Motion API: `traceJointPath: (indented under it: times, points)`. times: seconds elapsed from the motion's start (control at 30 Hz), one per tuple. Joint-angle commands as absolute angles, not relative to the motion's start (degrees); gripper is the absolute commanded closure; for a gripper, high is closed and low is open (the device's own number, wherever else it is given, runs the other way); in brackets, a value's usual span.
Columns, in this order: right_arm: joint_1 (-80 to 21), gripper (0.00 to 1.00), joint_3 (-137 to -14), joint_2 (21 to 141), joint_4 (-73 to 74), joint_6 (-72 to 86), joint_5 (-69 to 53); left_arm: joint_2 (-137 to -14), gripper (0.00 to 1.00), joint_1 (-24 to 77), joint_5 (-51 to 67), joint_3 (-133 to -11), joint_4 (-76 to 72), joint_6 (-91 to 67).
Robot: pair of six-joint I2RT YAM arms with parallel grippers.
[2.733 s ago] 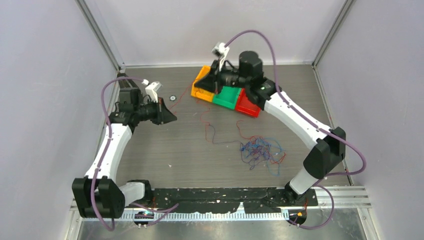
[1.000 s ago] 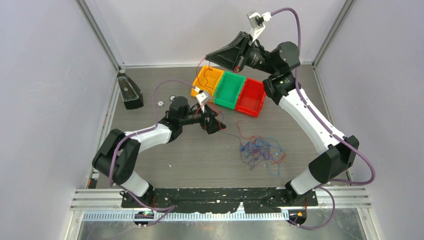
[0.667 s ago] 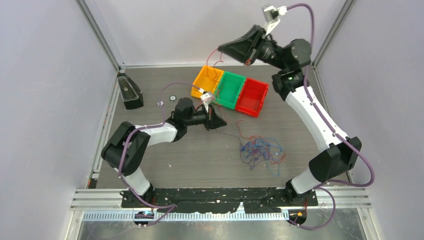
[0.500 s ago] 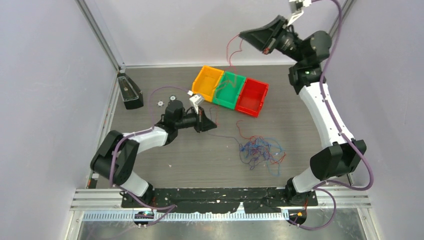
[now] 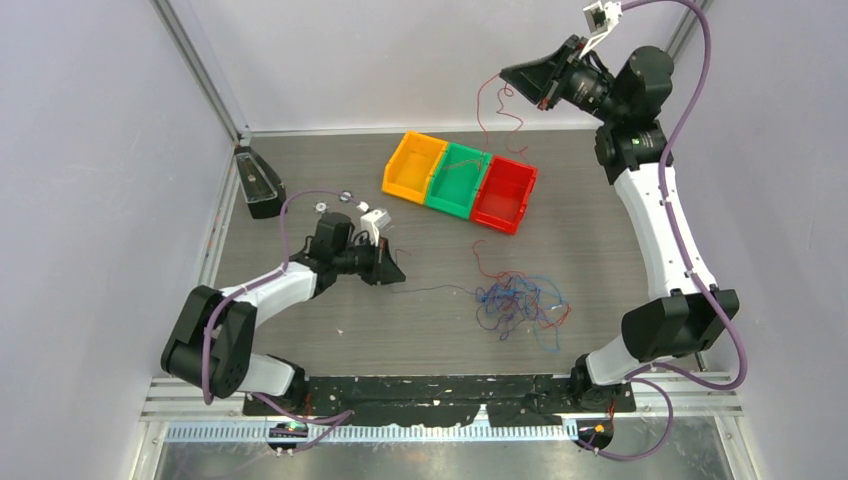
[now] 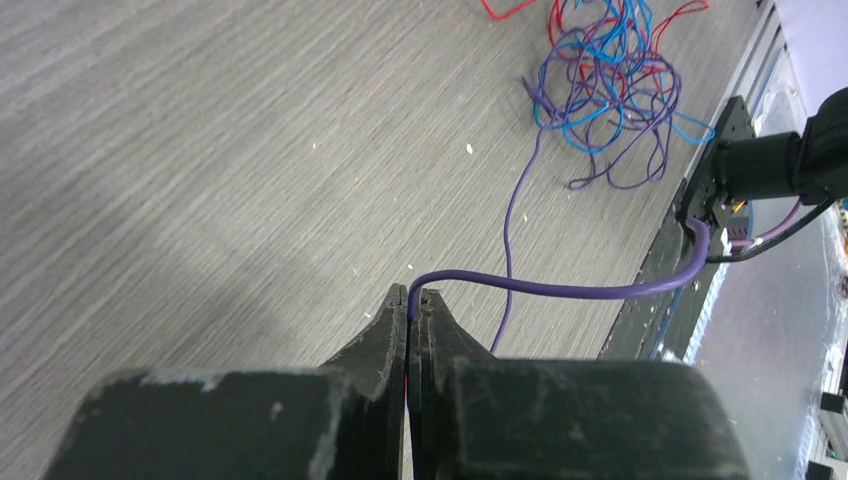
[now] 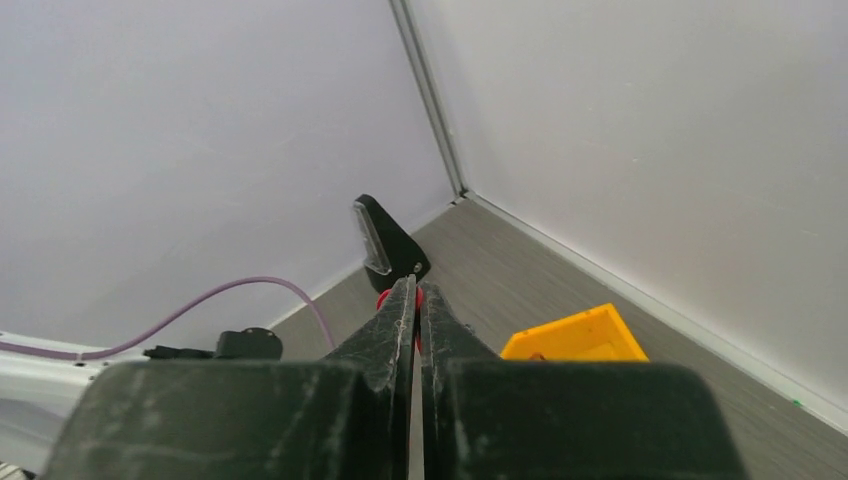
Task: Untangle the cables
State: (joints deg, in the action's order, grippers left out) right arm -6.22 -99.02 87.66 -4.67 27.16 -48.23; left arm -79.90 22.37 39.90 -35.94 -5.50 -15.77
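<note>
Pulling single strands out of the tangle (image 5: 520, 300) is judged the aim: a purple cable (image 6: 508, 225) is clamped in the closed left gripper (image 6: 410, 297) low over the tabletop (image 5: 330, 330), while a red cable (image 5: 500, 120) is gripped high by the closed right gripper (image 5: 505, 75), hanging clear.

A lab robot cell. Bare pale walls (image 5: 100, 200) and aluminium posts (image 5: 197, 68) box in a wood-grain table (image 5: 330, 340). Left arm (image 5: 262, 288) and right arm (image 5: 665, 230) are bolted to a black plate (image 5: 440, 385) at its edge.
</note>
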Motion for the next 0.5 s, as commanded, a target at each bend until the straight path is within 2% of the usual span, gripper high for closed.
traceJointPath:
  times: [0.0, 0.47]
  points:
    - [-5.91, 0.94, -96.70, 86.91, -1.85, 18.94, -44.18, -78.34, 1.00, 22.06, 40.61, -36.14, -3.74, -12.47]
    - [-5.55, 0.95, -85.35, 92.86, -1.47, 7.94, -41.65, -75.77, 1.00, 22.07, 40.45, -35.30, -6.27, -11.96]
